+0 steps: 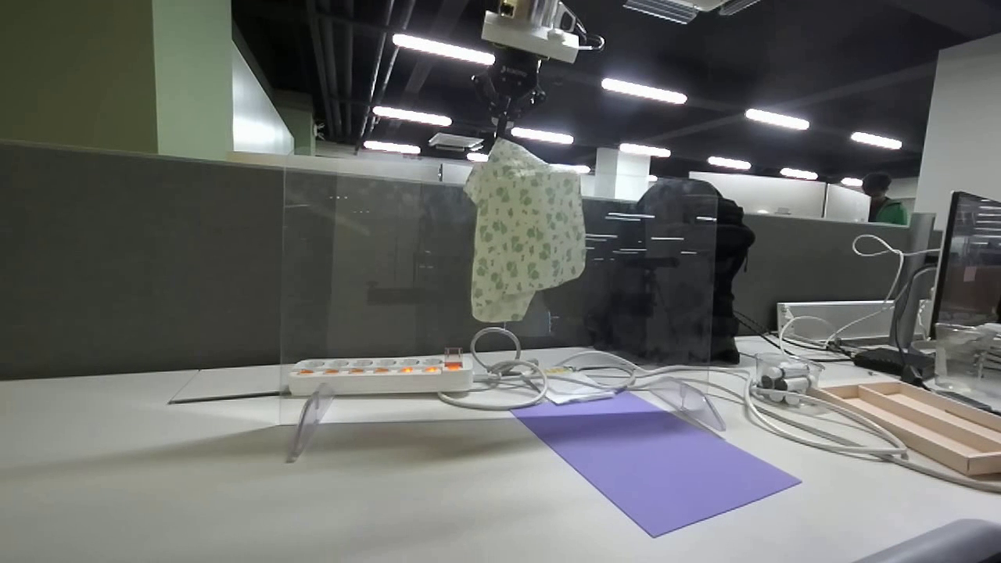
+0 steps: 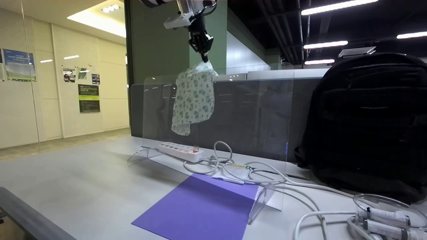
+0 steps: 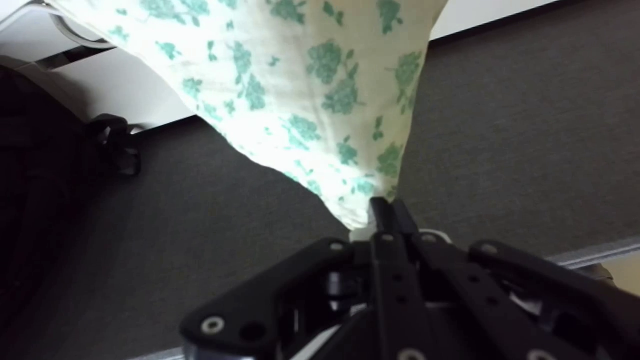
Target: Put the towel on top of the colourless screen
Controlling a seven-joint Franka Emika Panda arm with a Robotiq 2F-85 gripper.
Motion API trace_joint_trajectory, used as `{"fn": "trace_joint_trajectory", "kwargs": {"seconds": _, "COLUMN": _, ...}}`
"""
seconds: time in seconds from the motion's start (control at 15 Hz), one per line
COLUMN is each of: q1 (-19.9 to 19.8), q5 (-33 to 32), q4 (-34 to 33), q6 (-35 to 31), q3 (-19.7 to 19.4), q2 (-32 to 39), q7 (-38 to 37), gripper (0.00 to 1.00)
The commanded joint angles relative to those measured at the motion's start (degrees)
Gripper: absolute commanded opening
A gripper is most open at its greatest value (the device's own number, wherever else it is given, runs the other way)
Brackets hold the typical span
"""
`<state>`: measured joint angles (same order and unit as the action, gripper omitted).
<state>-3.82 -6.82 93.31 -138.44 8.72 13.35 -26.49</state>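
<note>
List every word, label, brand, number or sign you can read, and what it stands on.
None reads with certainty.
Gripper: pale lettering, perhaps "ROBOTIQ", too small to confirm.
Blue poster: print too blurred.
Dark poster: print too small.
Small sheets above it: too small.
White packet: lettering too blurred.
Small tubes: label print too small.

A white desk (image 1: 156,477), grey partition (image 1: 141,262), monitor (image 1: 972,266) and ceiling strip lights (image 1: 644,91) mark this as an office.
</note>
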Motion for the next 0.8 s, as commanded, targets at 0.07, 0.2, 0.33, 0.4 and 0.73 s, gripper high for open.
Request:
{"fn": "trace_joint_trajectory", "kwargs": {"seconds": 0.07, "q1": 4.6, "q5": 3.0, "q4": -7.8, "q6": 3.0, "q3": -5.1, "q2": 5.1, "q7": 1.4, "gripper": 0.00}}
{"fn": "trace_joint_trajectory", "kwargs": {"seconds": 0.2, "q1": 5.4, "q5": 4.1, "q4": -10.4, "q6": 3.1, "q3": -6.3, "q2": 6.7, "q7": 1.1, "gripper": 0.00}}
{"fn": "trace_joint_trajectory", "kwargs": {"seconds": 0.33, "q1": 6.0, "q5": 4.9, "q4": -13.1, "q6": 3.6, "q3": -7.4, "q2": 8.5, "q7": 0.6, "gripper": 0.00}}
{"fn": "trace_joint_trajectory", "kwargs": {"seconds": 0.4, "q1": 6.1, "q5": 5.3, "q4": -14.5, "q6": 4.1, "q3": -7.9, "q2": 9.3, "q7": 0.5, "gripper": 0.00}}
{"fn": "trace_joint_trajectory", "kwargs": {"seconds": 0.73, "q1": 6.7, "q5": 6.3, "q4": -18.7, "q6": 7.6, "q3": -8.8, "q2": 11.7, "q7": 1.2, "gripper": 0.33}}
